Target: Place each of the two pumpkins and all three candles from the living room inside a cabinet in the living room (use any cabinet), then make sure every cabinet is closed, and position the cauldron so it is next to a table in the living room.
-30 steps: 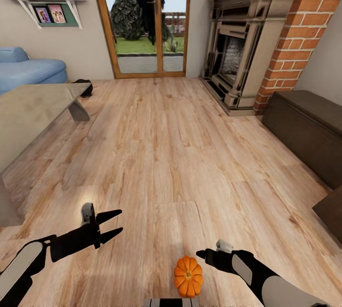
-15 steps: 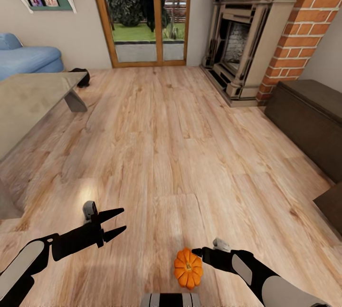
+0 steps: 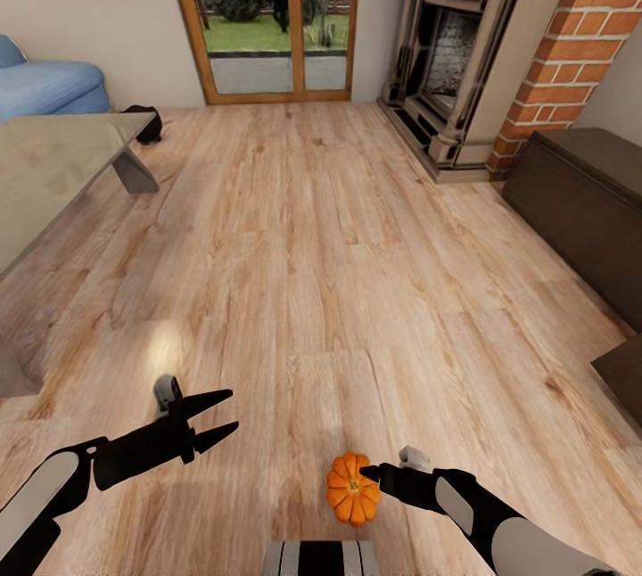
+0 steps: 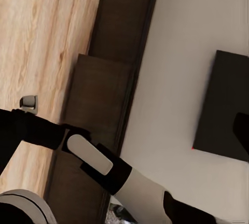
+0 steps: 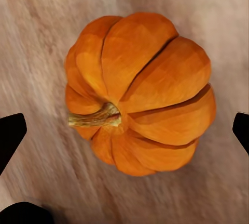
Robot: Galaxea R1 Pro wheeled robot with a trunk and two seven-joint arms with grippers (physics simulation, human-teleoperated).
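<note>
your view takes in a wide plank floor [image 3: 339, 255] running up to a glazed door [image 3: 267, 14], with a brick fireplace [image 3: 499, 50] to the right of it and a blue sofa [image 3: 45, 86] at the far left. along the right wall sits the cabinet [image 3: 580, 201], long, low and dark brown; a dark slab [image 3: 624, 375] juts out nearer you on that side, though you cannot tell from the head view whether it is a pulled-out drawer. on your left the table [image 3: 53, 175] shows its glossy top and a grey block leg. just past its far corner, on the floor, sits the cauldron [image 3: 143, 121], small and black, half hidden by the table edge.

your left arm reaches forward and low from the bottom left, its left end effector [image 3: 223, 417] pointing toward the right with its two black fingers spread in a narrow v and nothing between them. your right arm comes in from the bottom right, bent inward so that the right end effector [image 3: 374, 474] points left at the pumpkin [image 3: 351, 489].

the pumpkin lies low in front of you (close to your own base), orange and ribbed. in the right wrist view the pumpkin [image 5: 139, 93] sits between the two black fingertips [image 5: 10, 133], which stand wide to either side of it with a gap showing at each, so the grip is open around it, not closed.
</note>
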